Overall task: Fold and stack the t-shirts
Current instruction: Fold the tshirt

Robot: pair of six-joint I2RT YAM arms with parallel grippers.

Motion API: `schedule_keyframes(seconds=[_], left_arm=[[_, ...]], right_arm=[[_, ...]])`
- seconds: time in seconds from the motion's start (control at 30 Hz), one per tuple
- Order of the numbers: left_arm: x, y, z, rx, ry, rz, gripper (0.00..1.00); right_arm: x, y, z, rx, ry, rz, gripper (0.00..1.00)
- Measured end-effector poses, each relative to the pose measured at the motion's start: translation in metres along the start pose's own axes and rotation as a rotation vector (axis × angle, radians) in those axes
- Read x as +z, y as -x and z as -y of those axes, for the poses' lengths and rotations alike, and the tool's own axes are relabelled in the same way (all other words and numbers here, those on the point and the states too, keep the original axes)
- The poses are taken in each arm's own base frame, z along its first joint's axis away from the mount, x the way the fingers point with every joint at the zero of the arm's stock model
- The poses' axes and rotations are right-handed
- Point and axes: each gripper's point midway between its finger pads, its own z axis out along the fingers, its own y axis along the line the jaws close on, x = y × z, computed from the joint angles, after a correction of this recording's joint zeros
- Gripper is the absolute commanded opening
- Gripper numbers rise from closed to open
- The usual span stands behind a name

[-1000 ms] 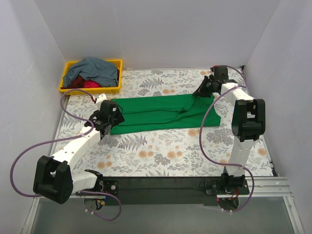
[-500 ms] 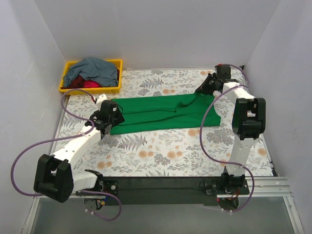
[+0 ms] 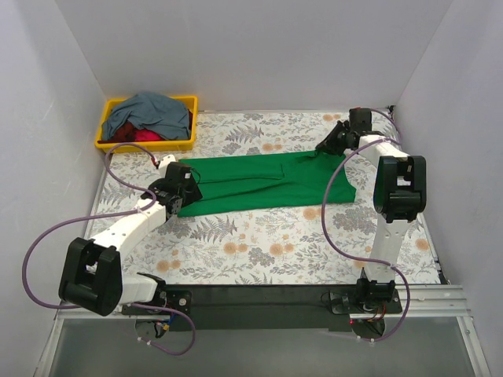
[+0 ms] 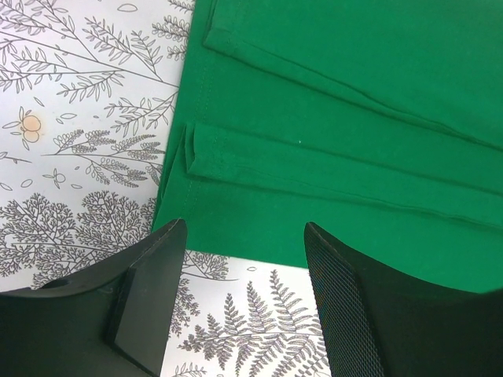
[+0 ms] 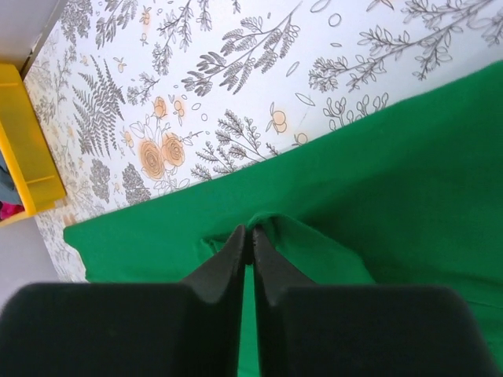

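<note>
Green t-shirt [image 3: 259, 182]: spread flat on the flowered tabletop [image 3: 259, 243], folded into a long band. One end lies just in front of the yellow bin [image 3: 106, 141] and the other runs well away from it.
Left fingers [image 4: 149, 290]: spread apart and gripping nothing. They hover over the near corner of the band's end closest to the yellow bin, where the hem layers show.
Right fingers [image 5: 220, 275]: pressed together on a small pucker of green cloth. They sit at the far edge of the band, at the end away from the yellow bin.
Grey-blue t-shirt [image 3: 149, 110]: heaped inside the yellow bin.
Red t-shirt [image 3: 141, 135]: partly visible beneath the grey-blue one, in the yellow bin.
</note>
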Motion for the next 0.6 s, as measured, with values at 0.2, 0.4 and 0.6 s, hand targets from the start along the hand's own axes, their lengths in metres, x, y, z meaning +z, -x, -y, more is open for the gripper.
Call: schedule_keyframes(seconds=[0.2,0.4,0.6], left_arm=[[0.005,-0.009,0.0,0.006,-0.003,-0.041,0.6],[0.008,-0.018,0.001,0.008,-0.01,-0.081,0.57],[0.012,-0.024,0.0,-0.009,-0.007,-0.112,0.33]], right_arm=[[0.001,-0.002,0.008,-0.01,-0.016,0.004,0.49],[-0.013,-0.016,0.015,-0.117,-0.042,0.006,0.54],[-0.049,-0.055,-0.056,-0.423,0.078,0.023,0.44]])
